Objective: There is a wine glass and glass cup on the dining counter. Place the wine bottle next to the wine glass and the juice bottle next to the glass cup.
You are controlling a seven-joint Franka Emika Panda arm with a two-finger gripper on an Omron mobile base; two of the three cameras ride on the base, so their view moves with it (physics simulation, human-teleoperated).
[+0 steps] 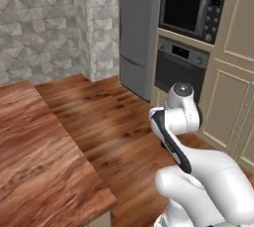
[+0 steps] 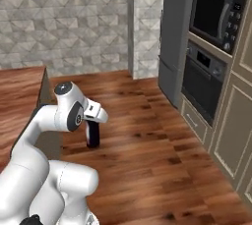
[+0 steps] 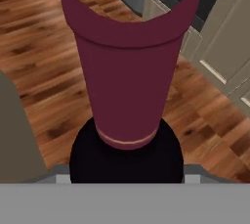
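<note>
Looking down the hand cam, I see the wine bottle (image 3: 128,96) right up against the lens: dark red neck rising toward the top, black shoulders below it. It sits between the jaws, so I read the gripper (image 2: 92,131) as clamped on the bottle. In the right base view the dark bottle hangs upright under the hand, above the floor (image 2: 147,140), just beside the dark end of the dining counter (image 2: 22,91).

Surface & room: counter top is reddish-brown wood grain, taking up the left of the left base view w/ its near corner at bottom centre. Floor is wood planks in a similar tone, w/ darker knots. Back wall (image 1: 44,23) is grey stone w/ a faceted pattern. A tall grey fridge (image 1: 139,32) stands next to a beige cabinet column holding a black microwave (image 1: 191,13) over a dark oven (image 1: 178,65). Beige panelled cabinet doors run on to the right.
</note>
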